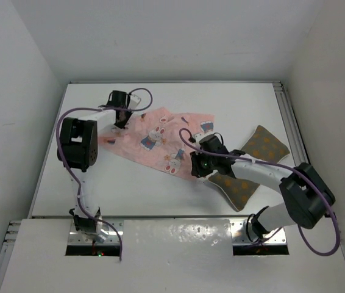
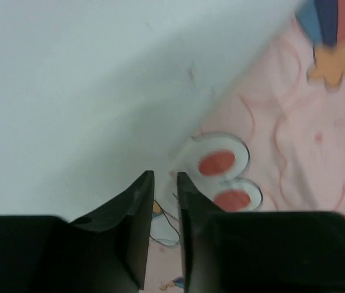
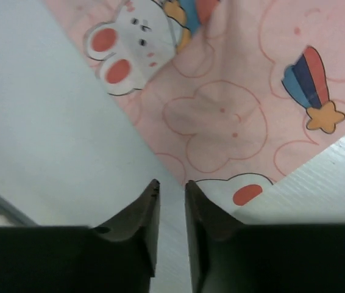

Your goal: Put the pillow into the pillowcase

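Observation:
The pink rabbit-print pillowcase (image 1: 160,137) lies flat and crumpled mid-table. The olive-brown, orange-dotted pillow (image 1: 265,145) lies to its right, its middle hidden under my right arm. My left gripper (image 1: 122,122) is over the pillowcase's far left edge. In the left wrist view its jaws (image 2: 165,176) stand a narrow gap apart astride the edge of the pillowcase (image 2: 294,152), and the fabric shows flat through the gap. My right gripper (image 1: 195,171) is at the near right corner. Its jaws (image 3: 171,183) are narrowly apart over bare table, tips at the corner of the pillowcase (image 3: 233,110).
White walls close in the white table (image 1: 136,189) on the left, back and right. A metal rail (image 1: 285,116) runs along the right side. My two arm bases sit at the near edge, with purple cables looping beside each arm.

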You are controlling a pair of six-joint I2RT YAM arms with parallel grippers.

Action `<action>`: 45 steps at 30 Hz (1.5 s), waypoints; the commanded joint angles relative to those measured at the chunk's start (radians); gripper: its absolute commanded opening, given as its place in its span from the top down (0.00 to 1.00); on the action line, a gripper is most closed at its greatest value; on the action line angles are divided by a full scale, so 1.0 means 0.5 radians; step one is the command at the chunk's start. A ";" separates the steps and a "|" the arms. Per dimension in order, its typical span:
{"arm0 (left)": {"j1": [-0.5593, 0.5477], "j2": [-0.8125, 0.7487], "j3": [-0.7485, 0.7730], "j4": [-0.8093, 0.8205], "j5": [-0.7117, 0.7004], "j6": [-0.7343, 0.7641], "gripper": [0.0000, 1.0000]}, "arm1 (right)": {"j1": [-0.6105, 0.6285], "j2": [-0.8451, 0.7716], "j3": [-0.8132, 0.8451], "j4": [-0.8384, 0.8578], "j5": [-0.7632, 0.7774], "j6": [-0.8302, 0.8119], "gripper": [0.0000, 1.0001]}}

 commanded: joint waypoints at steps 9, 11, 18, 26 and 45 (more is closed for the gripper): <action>-0.588 -0.314 0.488 -0.324 0.168 -0.014 0.43 | -0.426 -0.055 0.212 0.178 -0.175 0.280 0.36; -0.778 -0.302 0.507 -0.499 0.348 -0.152 0.52 | -0.550 -0.052 0.215 0.200 -0.150 0.427 0.47; -1.150 -0.093 0.479 -0.586 0.473 -0.380 0.61 | -0.940 -0.003 0.215 0.279 -0.116 0.658 0.85; -1.273 0.155 0.504 -0.479 0.003 -0.481 0.41 | -0.943 0.000 0.081 0.292 -0.095 0.682 0.81; -1.257 0.088 0.593 -0.687 -0.080 -0.469 1.00 | -0.777 0.227 -0.008 0.528 -0.233 0.738 0.74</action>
